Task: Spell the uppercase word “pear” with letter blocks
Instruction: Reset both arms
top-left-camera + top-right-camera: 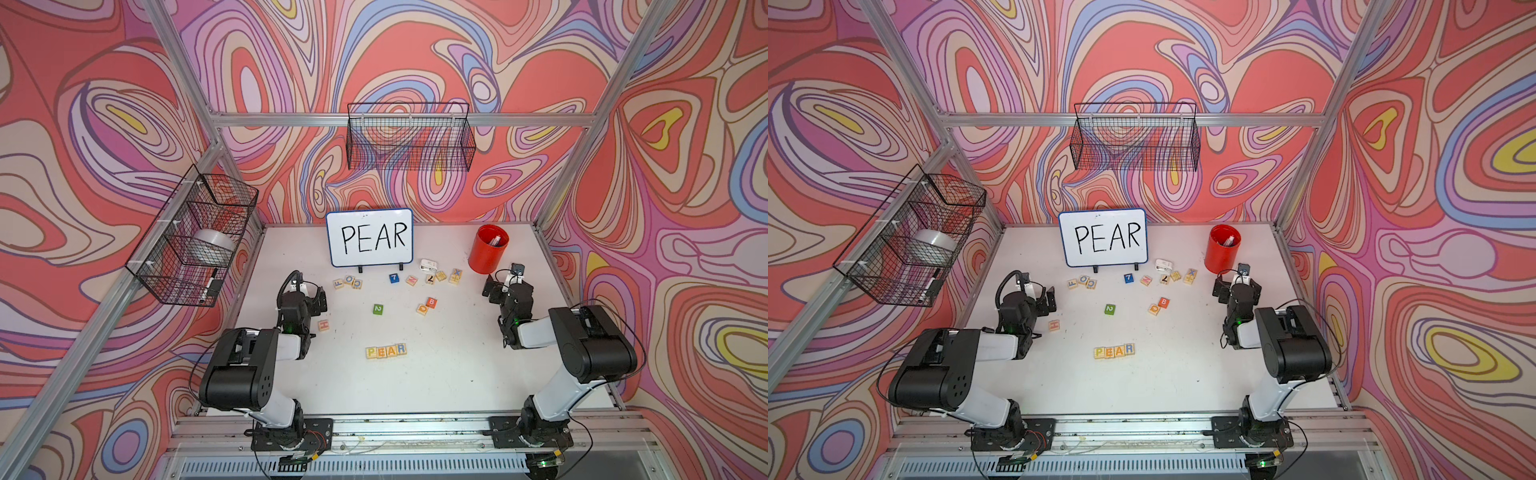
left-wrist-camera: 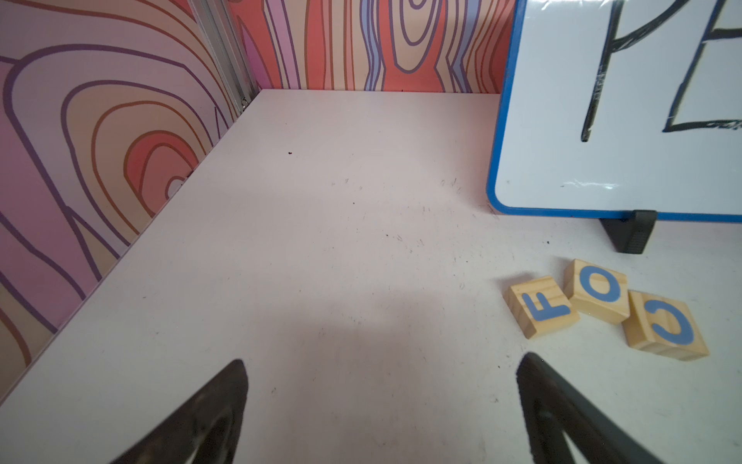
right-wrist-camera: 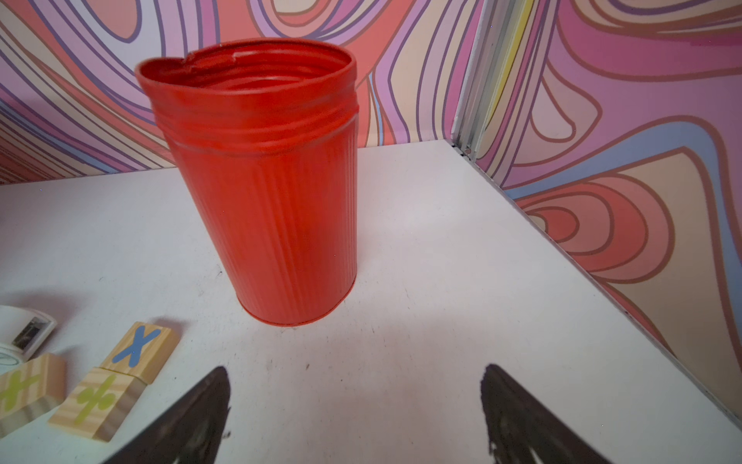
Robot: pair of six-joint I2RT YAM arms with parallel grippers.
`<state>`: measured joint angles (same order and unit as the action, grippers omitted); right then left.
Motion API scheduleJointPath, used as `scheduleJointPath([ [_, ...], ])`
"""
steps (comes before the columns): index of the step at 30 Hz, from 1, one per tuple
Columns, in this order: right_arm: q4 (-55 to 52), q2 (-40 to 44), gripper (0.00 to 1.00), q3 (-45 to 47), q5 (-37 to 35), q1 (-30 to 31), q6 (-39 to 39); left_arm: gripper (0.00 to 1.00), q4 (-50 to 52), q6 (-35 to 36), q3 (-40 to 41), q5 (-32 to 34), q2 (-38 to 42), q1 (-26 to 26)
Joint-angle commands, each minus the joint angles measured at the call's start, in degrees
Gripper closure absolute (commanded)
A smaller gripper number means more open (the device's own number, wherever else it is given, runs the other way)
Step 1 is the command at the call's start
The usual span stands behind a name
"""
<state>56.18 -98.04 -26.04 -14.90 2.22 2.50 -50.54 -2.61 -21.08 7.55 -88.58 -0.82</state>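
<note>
Nearest the arm bases, on the scuffed white table (image 1: pixel 436 374), four pale-wood letter blocks (image 1: pixel 385 351) sit edge to edge in a row, reading PEAR. Farther back, the left gripper (image 2: pixel 383 359) and right gripper (image 3: pixel 354 366) spread their black fingers wide, holding nothing. Beyond stand a ribbed red can (image 3: pixel 265 180) and a blue-rimmed whiteboard (image 1: pixel 370 237).

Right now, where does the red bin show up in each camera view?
In both top views: the red bin stands upright at the back right, to the right of the whiteboard.
Left wrist: not in it.
Right wrist: upright left of the middle of the picture.
Shared landmark: the X block beside the bin.
</note>
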Motion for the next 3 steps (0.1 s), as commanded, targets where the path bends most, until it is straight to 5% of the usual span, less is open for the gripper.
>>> scheduleJointPath([
  [1, 0.9, -0.3, 0.02, 0.0, 0.4, -0.2, 0.2, 0.00, -0.5, 0.6, -0.4, 0.4, 0.2, -0.6],
  [3, 0.9, -0.3, 0.02, 0.0, 0.4, -0.2, 0.2, 0.00, -0.5, 0.5, -0.4, 0.4, 0.2, -0.5],
])
